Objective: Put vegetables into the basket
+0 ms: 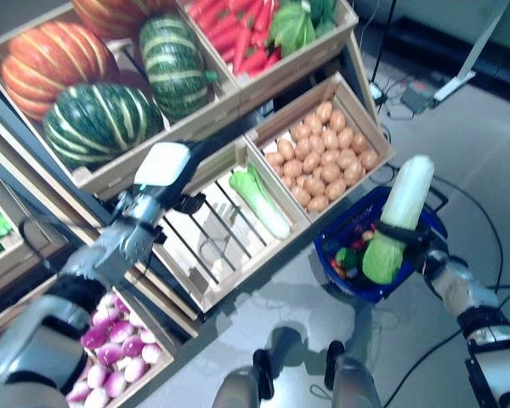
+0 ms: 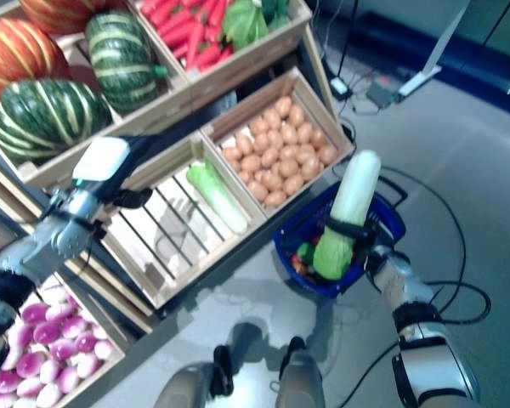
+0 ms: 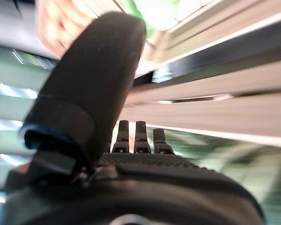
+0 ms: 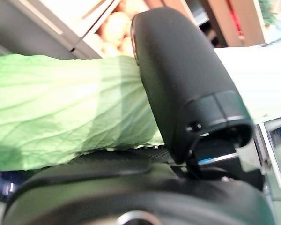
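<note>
**Green cabbage poised over the basket**

Wooden crates [image 1: 206,280] fill the stand; the left hand [image 1: 157,174] hovers over the slatted one, fingers relaxed. Right hand [image 1: 405,240] fingers clasp the cabbage [image 1: 399,217] upright above the blue basket [image 1: 333,236]. Next: lower, release.
</note>
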You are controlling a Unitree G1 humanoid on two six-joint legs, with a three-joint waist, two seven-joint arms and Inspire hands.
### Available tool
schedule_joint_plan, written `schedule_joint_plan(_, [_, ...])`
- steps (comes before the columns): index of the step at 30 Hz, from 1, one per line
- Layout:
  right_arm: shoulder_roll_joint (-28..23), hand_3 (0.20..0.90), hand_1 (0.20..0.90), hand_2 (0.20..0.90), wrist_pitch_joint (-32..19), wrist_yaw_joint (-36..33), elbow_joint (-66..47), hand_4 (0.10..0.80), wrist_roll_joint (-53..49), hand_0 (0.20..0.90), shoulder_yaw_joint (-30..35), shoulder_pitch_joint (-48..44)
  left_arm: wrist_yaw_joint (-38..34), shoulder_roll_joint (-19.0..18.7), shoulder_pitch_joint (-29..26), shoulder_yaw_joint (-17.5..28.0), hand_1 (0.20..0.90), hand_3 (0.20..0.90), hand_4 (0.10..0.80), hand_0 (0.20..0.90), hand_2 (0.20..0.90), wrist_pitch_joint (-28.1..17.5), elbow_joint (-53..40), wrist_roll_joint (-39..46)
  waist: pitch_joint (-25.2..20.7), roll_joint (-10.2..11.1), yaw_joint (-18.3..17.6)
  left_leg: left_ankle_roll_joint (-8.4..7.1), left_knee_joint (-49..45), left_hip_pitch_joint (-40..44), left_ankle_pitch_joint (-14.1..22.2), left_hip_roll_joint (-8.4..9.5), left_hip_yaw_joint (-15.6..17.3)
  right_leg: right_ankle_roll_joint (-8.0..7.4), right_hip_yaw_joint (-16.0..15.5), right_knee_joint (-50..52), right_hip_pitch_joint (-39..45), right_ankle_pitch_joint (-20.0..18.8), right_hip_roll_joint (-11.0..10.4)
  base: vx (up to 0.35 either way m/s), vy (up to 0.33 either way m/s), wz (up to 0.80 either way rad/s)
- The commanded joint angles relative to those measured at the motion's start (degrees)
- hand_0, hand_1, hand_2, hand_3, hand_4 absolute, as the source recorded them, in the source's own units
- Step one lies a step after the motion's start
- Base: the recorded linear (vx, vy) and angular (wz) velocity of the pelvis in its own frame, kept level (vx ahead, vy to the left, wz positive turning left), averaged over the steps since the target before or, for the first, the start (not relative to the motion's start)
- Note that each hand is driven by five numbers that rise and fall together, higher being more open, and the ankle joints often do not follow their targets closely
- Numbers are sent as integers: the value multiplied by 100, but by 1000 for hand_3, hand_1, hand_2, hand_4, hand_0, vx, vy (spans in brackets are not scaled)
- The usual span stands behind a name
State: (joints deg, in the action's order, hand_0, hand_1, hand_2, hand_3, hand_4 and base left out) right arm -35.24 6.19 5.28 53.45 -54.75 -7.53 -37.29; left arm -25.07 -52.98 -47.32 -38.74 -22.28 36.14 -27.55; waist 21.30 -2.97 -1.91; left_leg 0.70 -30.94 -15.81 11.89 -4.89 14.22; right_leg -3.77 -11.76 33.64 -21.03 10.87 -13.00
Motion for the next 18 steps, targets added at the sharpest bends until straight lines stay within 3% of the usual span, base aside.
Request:
schedule_joint_plan(1, [-532,300,300,300,-724,-278,145,400,-526,300,167,-691,-486,-196,-659,190,900,900,800,900,900,17,6,39,44,-33,-64,90,-949,-484,830,-50,-109,518,6,944,-171,723,-58,-101,35,0])
schedule_joint_plan(5, [-1025,300,300,300,-589,-698,1091,400,-448,300,-173,-2048,-786,-252,-1837,-834,900,900,800,900,900,183,366,-149,238,-266,-54,148,-2227,-1721,1212,-21,-167,580,319,2331,-1522,1105,-330,-111,77,5])
schedule_joint_plan(11, [-1252,300,300,300,-404,-1158,1779,400,-462,300,-687,-3140,-1579,-267,-2511,-1389,900,900,800,900,900,480,503,-495,431,-557,-112,144,-3156,-2762,1428,-4,-183,647,738,3288,-2735,1311,-384,-84,83,10])
schedule_joint_plan(15, [-1309,300,300,300,-35,-1233,2012,400,-175,300,-1113,-3797,-1469,-267,-2964,-1754,900,900,800,900,900,740,612,-537,523,-673,-141,90,-3713,-3393,1545,-60,-216,688,916,3748,-3364,1402,-338,-46,37,2])
schedule_joint_plan(17, [-1332,773,773,773,44,-1294,2106,715,-172,773,-1264,-3952,-1479,-269,-3088,-1855,900,900,800,900,900,787,662,-510,536,-691,-148,87,-3895,-3596,1572,-99,-223,711,951,3903,-3556,1432,-324,-39,2,2])
schedule_joint_plan(18, [-1347,900,900,900,141,-1353,2191,800,-208,900,-1371,-4063,-1530,-271,-3187,-1925,900,900,800,900,900,830,697,-542,554,-698,-155,82,-4074,-3770,1603,-140,-232,722,974,4044,-3714,1458,-312,-25,-13,4])
